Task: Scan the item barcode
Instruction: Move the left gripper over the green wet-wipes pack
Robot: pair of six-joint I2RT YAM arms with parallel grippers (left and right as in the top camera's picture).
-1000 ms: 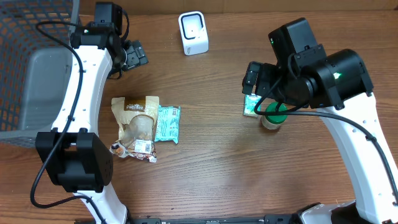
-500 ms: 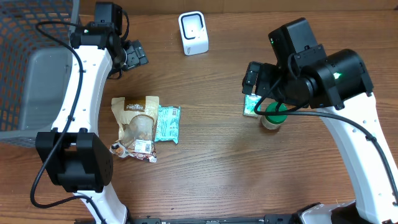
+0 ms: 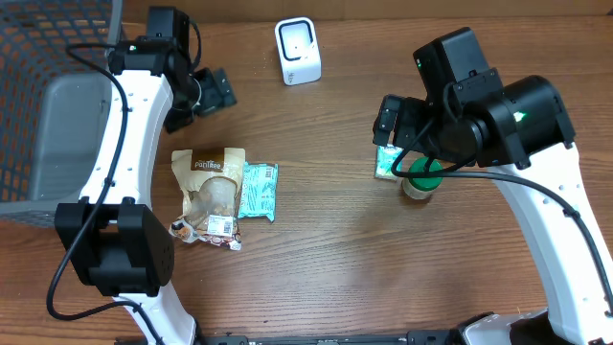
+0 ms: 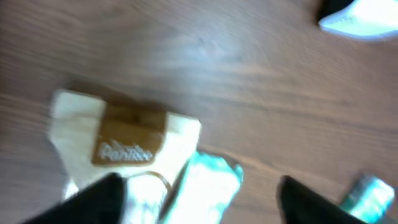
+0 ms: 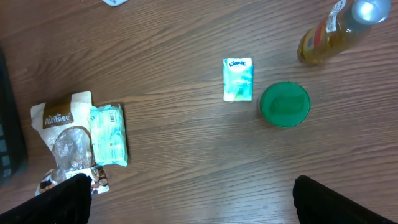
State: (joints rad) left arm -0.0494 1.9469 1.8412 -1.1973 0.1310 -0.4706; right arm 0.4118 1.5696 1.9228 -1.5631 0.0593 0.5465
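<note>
Two grippers, both empty as far as I can see: the left gripper (image 4: 200, 183) hangs above the desk (image 3: 326, 259) with its jaws apart and nothing between them, though its wrist view is blurred. The right gripper (image 5: 193, 190) stands wide open over the other side. The brown snack bag (image 3: 211, 187) lies flat with a teal pack (image 3: 258, 190) against it, well apart from the white scanner (image 3: 298, 51) at the desk's far edge. A tissue pack (image 5: 238, 79) lies just beside a green-lidded jar (image 5: 285, 104).
</note>
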